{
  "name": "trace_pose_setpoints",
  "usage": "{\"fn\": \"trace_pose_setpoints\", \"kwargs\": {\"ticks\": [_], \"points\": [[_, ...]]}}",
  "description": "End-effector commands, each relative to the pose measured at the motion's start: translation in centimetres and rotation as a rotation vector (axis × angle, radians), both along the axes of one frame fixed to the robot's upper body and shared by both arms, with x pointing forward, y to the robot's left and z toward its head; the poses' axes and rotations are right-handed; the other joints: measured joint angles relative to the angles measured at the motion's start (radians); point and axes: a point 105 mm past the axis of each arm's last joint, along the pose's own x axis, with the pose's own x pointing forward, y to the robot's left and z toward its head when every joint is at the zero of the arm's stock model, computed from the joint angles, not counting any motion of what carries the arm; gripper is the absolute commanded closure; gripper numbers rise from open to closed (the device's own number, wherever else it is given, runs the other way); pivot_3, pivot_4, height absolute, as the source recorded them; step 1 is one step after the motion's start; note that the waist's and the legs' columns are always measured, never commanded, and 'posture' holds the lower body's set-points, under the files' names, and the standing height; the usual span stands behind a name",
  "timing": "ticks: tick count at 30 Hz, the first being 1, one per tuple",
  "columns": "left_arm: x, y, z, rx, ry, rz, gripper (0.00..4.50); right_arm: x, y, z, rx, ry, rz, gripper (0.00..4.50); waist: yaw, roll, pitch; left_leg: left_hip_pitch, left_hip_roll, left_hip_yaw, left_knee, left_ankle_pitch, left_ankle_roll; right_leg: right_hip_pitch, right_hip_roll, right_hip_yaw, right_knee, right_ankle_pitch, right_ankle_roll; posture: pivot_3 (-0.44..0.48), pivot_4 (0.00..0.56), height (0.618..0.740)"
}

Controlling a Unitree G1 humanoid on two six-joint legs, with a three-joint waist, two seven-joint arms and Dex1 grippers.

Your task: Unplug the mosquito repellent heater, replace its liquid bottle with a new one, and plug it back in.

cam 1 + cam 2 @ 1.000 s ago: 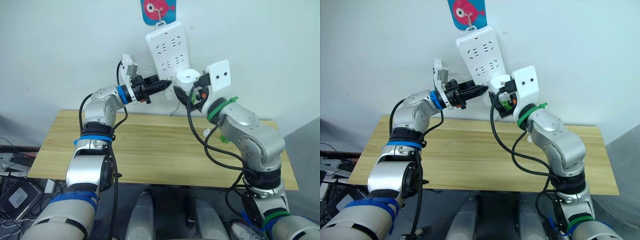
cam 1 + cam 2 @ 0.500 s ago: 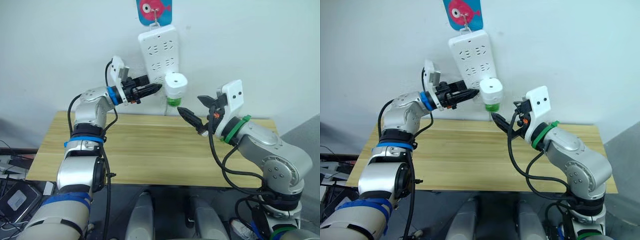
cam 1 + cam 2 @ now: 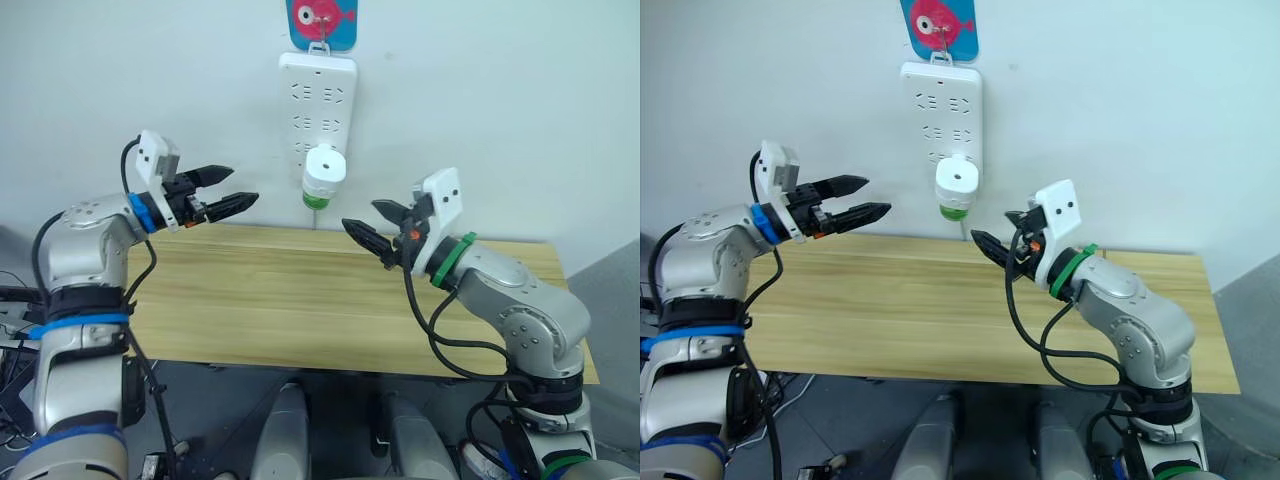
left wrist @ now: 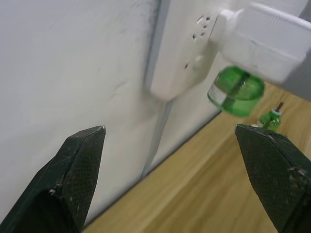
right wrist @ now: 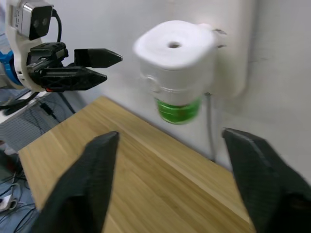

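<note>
Now heater (image 3: 323,173) plugged in, between open end effectors

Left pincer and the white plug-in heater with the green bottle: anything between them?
Nothing. In the left eye view, bare white wall separates the open left pincer from the white plug-in heater, with its green bottle underneath.

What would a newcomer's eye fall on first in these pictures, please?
Probably the white heater with its green bottle, plugged into the power strip hanging on the wall. Then the two open hands, left and right, held apart on either side of it above the wooden table.
</note>
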Motion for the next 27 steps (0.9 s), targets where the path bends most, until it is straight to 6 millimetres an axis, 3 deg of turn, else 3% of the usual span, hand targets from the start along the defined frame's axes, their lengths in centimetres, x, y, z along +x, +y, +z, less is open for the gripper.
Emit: {"fn": "trace_pose_setpoints", "kwargs": {"ticks": [1, 6, 19, 27], "points": [[-2.9, -2.4, 1.2, 0.025, -0.042, -0.126, 0.0, -0.3, 1.5, 1.2, 0.018, -0.069, 0.054, 2.48, 0.011, 0.0, 0.0, 0.0, 0.0, 0.0, 0.0, 0.0, 0.0, 0.0, 0.0, 0.0, -0.001, 0.0, 0.0, 0.376, 0.238, 0.74], [-5.4, -4.9, 0.2, 0.048, -0.029, -0.191, 0.0, 0.7, 2.7, 1.2, 0.026, -0.084, 0.043, 4.38, 0.022, -0.001, 0.0, 0.0, 0.0, 0.001, -0.001, 0.0, 0.0, 0.0, -0.001, 0.001, -0.001, 0.0, 0.0, 0.376, 0.238, 0.74], [-5.2, -5.2, 1.0, 0.023, -0.034, -0.176, 0.0, 2.9, 2.1, 1.4, 0.014, -0.123, -0.07, 4.44, 0.048, -0.001, -0.001, 0.003, 0.0, 0.003, -0.005, 0.0, 0.0, 0.0, 0.0, 0.002, -0.001, -0.001, -0.001, 0.39, 0.219, 0.74], [-5.0, -5.6, 1.0, 0.021, -0.035, -0.19, 0.0, 3.1, 2.0, 1.8, 0.048, -0.122, -0.093, 4.44, 0.051, -0.001, -0.001, 0.004, 0.0, 0.004, -0.006, 0.0, 0.0, 0.0, 0.0, 0.003, -0.001, -0.001, -0.001, 0.379, 0.22, 0.74]]}}
